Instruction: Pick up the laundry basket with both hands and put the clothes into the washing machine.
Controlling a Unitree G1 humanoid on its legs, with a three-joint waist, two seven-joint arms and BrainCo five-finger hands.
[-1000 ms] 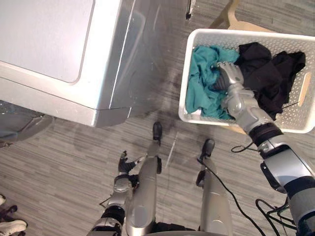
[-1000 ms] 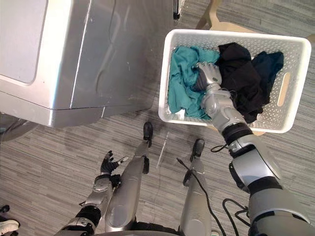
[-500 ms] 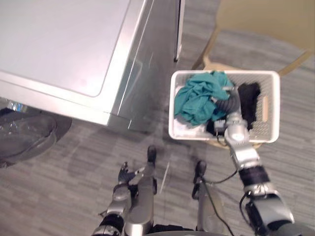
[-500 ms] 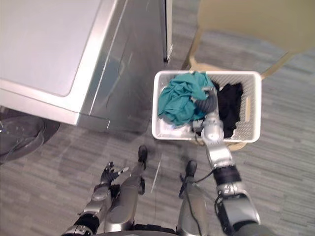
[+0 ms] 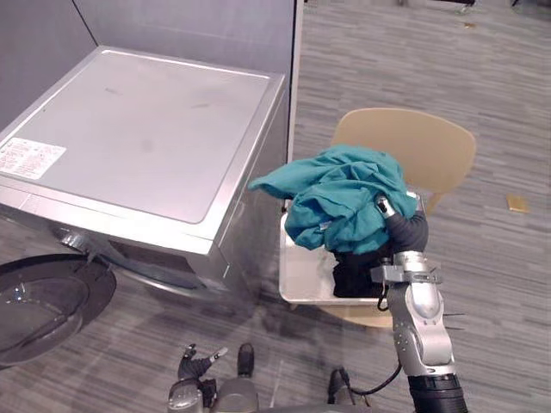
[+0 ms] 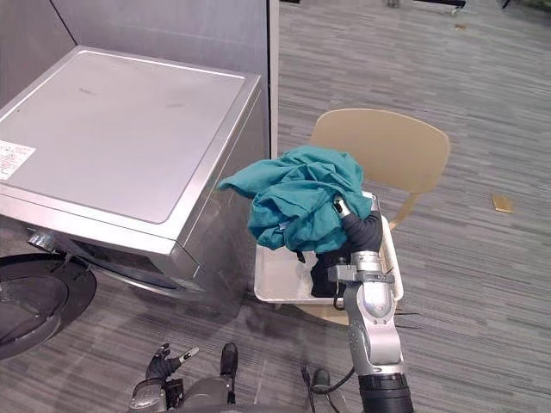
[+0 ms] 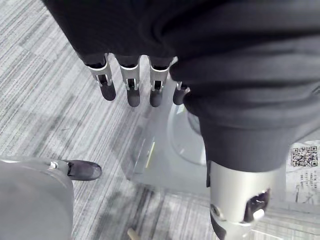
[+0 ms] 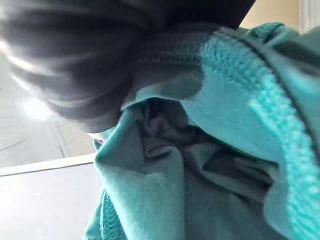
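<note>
The teal garment has come up out of the laundry basket and now hangs bunched over the right hand, which is buried in the cloth, so I cannot tell how firmly it has closed. The black clothes lie in the basket, which sits on a tan chair just beside the washing machine. The step looks like loading the washer; next the garment needs carrying down to the open door at the machine's front, while the left hand hangs low, relaxed and empty.
</note>
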